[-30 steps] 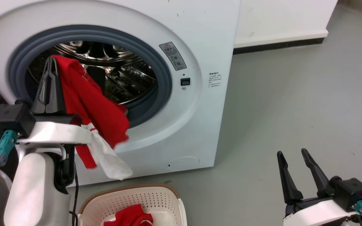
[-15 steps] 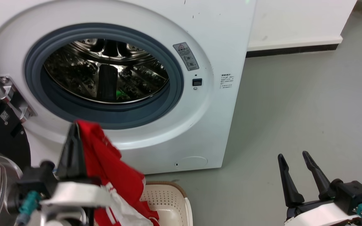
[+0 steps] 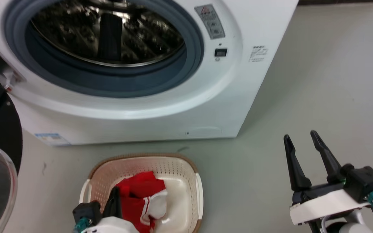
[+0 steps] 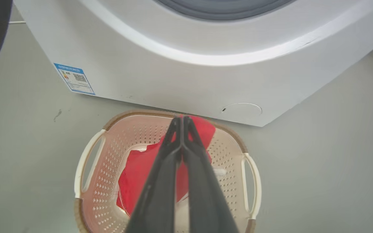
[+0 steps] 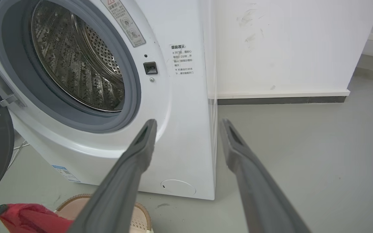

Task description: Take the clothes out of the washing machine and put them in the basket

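My left claw is pressed together on a fold of the clothes, bright red soft fabric with white trim, crumpled down into the cream perforated basket on the floor just before the washing machine, while my right claw stands spread.
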`<state>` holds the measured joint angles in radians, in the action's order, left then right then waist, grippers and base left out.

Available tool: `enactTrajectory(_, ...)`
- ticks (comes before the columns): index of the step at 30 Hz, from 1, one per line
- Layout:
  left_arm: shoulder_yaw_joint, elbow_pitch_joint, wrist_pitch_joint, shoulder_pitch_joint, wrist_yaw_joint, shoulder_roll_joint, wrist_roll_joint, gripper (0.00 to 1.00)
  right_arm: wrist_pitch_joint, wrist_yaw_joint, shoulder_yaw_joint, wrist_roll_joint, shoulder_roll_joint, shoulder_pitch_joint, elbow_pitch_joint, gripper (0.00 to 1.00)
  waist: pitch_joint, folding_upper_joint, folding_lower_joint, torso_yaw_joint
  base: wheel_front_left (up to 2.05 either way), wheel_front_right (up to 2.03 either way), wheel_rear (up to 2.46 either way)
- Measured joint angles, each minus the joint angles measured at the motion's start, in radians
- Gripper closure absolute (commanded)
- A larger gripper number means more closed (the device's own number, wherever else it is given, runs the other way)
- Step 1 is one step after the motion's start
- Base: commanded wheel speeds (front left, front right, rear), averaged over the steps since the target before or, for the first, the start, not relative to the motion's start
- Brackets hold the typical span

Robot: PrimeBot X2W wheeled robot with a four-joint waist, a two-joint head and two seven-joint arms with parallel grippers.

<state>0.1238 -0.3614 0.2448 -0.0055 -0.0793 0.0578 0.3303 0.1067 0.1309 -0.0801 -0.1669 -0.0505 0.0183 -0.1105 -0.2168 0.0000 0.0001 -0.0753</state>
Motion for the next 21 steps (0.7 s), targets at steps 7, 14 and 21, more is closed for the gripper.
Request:
enactTrajectory(7,-0.023,-0.287,0.016,-0.178,0.01,-0.006,0.048,1.0,0.017,0.0,-0.026,0.01,0.0,-0.084,0.01,0.0,-0.154,0.0,0.0,0.003,0.0,0.0,0.0)
enactTrajectory(14,-0.089,-0.481,0.018,-0.36,0.009,-0.007,0.038,1.0,0.053,0.0,-0.053,0.017,0.0,-0.192,0.026,0.0,-0.347,0.0,0.0001,-0.021,0.0,0.0,0.0)
enactTrajectory(21,-0.146,-0.605,0.018,-0.468,0.009,0.006,0.027,1.0,0.092,0.0,-0.084,-0.001,0.0,-0.264,0.077,0.0,-0.491,0.0,0.0001,-0.061,0.0,0.0,0.0)
